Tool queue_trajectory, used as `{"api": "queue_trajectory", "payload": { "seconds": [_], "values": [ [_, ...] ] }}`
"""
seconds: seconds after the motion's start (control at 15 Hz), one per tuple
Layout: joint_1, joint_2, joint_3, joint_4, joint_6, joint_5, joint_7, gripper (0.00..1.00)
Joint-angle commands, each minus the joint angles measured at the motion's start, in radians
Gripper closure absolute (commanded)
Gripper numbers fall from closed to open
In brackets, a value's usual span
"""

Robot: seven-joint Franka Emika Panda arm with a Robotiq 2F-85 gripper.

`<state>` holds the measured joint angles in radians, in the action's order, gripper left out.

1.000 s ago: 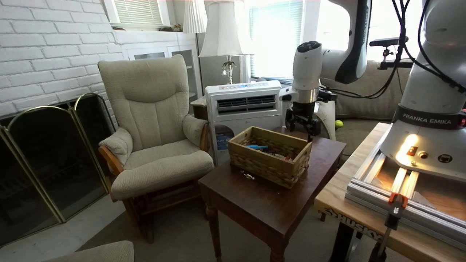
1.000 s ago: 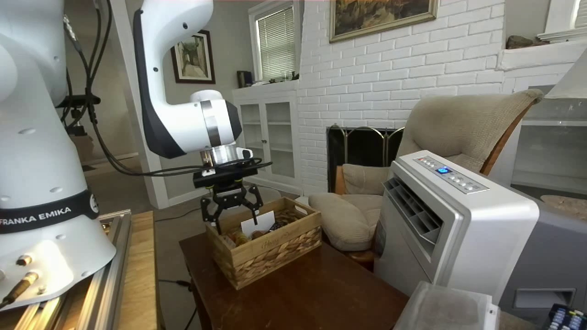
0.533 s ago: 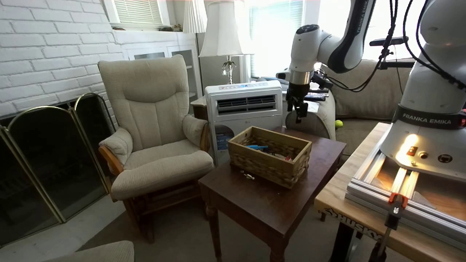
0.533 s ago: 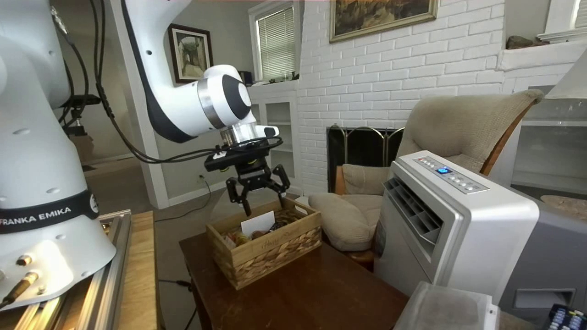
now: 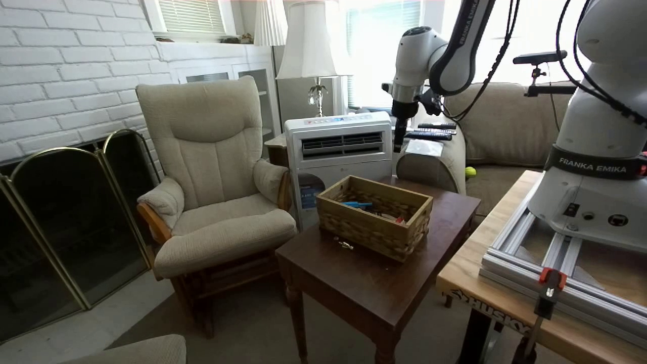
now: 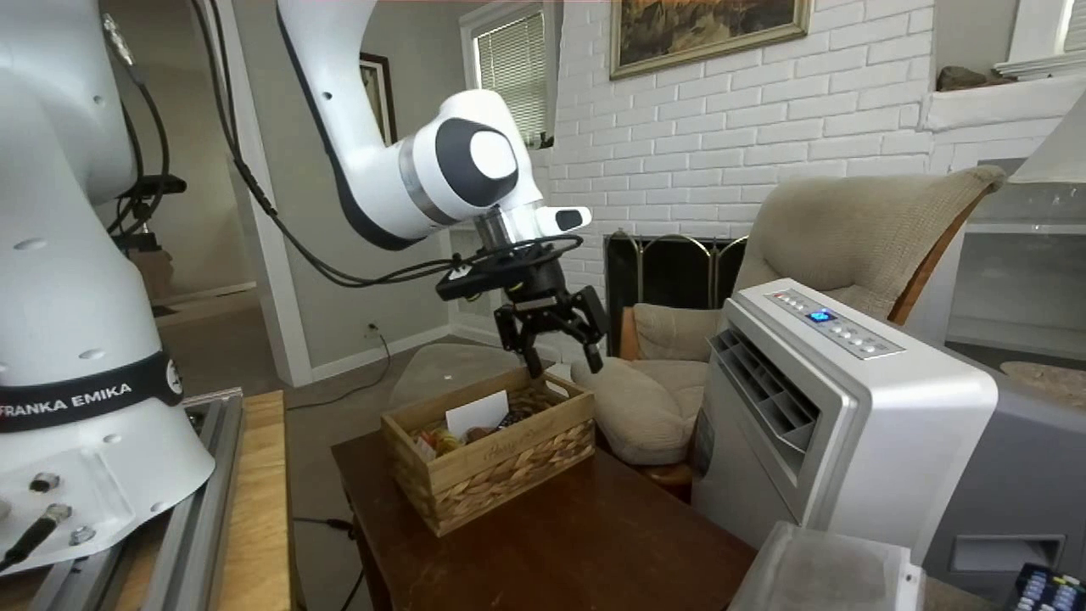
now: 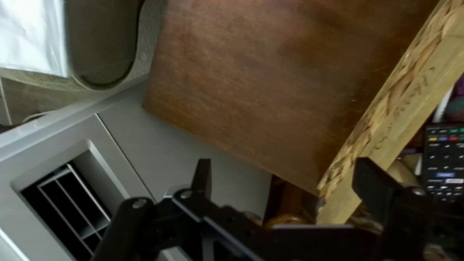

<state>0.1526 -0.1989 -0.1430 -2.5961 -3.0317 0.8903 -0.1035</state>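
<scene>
"So, where is the long tan basket of wood and woven strips [image 5: 361, 230]?"

"On the dark brown wooden table [image 5: 349, 273], open side up. Its long way runs across the table, from one long edge to the other. One short end points to the table side with the pale wooden bench [image 5: 465, 263]. The other short end points to the table side with the big beige padded chair [image 5: 217, 182]."

"What's in it?"

"I see a white card [image 6: 478, 413] and a black remote [image 7: 445, 163] with lots of buttons."

"And the black claw with two fingers [image 6: 564, 367]?"

"It hangs above the table, leaning a bit. The fingers are wide apart, with just air between them."

"Is that the same as a second ago?"

"No. Then it was low, over the basket's end at the bench side of the table. Now it has gone up and across to the chair side. The basket has stayed in its place on the table, pointing the same way. The robot's white base [image 5: 601, 207] shone yellow in one spot then, but not now."
</scene>
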Motion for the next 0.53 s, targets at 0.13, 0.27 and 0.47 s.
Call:
{"api": "queue_trajectory", "payload": {
  "seconds": [0.13, 0.27, 0.47],
  "values": [
    [0.075, -0.112, 0.000, 0.140, -0.009, -0.198, -0.048, 0.00],
    [0.105, -0.141, 0.003, 0.171, -0.005, -0.262, -0.065, 0.00],
    [0.113, -0.124, -0.001, 0.156, 0.000, -0.280, -0.048, 0.00]
  ]
}}
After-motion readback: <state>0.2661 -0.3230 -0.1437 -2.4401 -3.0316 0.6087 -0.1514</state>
